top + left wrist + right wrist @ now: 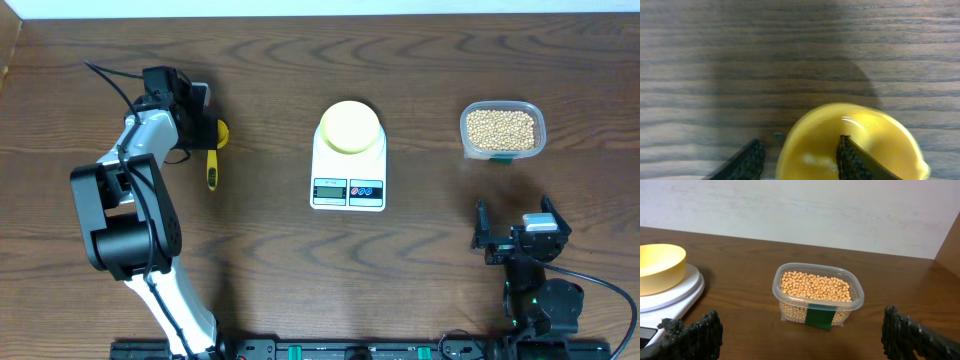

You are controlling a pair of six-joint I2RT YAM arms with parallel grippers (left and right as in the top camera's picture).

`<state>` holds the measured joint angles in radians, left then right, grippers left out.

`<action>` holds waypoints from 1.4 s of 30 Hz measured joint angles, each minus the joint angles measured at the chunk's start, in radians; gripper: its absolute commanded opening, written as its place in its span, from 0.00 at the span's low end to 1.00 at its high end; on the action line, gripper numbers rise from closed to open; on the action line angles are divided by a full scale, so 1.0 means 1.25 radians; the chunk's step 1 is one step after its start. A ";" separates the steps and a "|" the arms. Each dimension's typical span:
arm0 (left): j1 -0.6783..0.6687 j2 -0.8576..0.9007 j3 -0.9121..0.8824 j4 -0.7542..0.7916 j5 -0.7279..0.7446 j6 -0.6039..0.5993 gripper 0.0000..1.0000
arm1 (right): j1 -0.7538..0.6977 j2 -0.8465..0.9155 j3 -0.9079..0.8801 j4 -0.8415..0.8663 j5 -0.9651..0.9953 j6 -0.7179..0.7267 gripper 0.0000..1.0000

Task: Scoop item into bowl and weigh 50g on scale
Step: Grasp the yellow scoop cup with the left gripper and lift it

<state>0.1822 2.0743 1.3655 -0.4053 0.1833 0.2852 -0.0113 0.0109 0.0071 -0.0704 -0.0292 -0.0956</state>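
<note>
The tan beans (pixel 500 126) (pixel 815 286) fill a clear plastic container (pixel 541 132) at the right. The pale yellow bowl (pixel 349 127) (pixel 655 265) stands on the white scale (pixel 348 192) (pixel 675 297) at the centre. At the left a yellow scoop (pixel 212 168) (pixel 875 135) lies on the table. My left gripper (pixel 203 126) (pixel 800 141) straddles the side of its cup, one finger inside the cup and one on the table beside it, with a gap still showing. My right gripper (pixel 513 216) (pixel 800 315) stands wide open and empty, short of the container.
A green label (pixel 819 317) marks the container's near side. A white wall (pixel 800 210) runs behind the table's far edge. The left arm's body (pixel 125 210) stretches over the front left of the brown wooden table (pixel 280 270).
</note>
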 measured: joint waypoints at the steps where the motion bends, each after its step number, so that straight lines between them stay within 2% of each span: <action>1: 0.000 0.000 0.000 0.003 -0.004 -0.002 0.27 | 0.000 0.000 0.000 0.000 0.000 0.000 0.99; 3: 0.000 0.000 0.000 0.003 -0.002 -0.005 0.11 | 0.000 0.000 0.000 0.000 0.000 0.000 0.99; 4: 0.000 0.000 0.000 0.003 -0.005 -0.005 0.08 | 0.000 0.000 0.000 0.000 0.000 0.000 0.99; 10: 0.000 0.000 0.000 0.009 -0.004 -0.031 0.07 | 0.000 0.000 0.000 0.000 0.000 0.000 0.99; 14: 0.000 -0.002 0.000 0.011 -0.005 -0.110 0.07 | 0.000 0.000 0.000 0.000 0.000 0.000 0.99; 17: 0.000 -0.019 0.000 0.011 -0.005 -0.221 0.08 | 0.000 0.000 0.000 0.000 0.000 0.000 0.99; 19: 0.000 -0.050 0.000 -0.002 -0.003 -0.327 0.08 | 0.000 0.000 0.000 0.000 0.000 0.000 0.99; 23: -0.002 -0.166 0.000 -0.032 0.027 -0.524 0.07 | 0.000 0.000 0.000 0.000 0.000 0.000 0.99; 29: -0.034 -0.278 0.002 -0.061 0.087 -0.703 0.08 | 0.000 0.000 0.000 0.000 0.000 0.000 0.99; 38: -0.113 -0.280 0.002 -0.070 0.107 -0.983 0.08 | 0.000 0.000 0.000 0.004 0.004 0.000 0.99; 42: -0.126 -0.280 0.002 -0.068 0.110 -1.099 0.07 | 0.000 0.000 0.000 0.049 -0.002 -0.004 0.99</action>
<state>0.0246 1.7245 1.3678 -0.4900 0.3202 -1.0889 -0.0113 0.0109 0.0071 -0.0086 -0.0319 -0.1005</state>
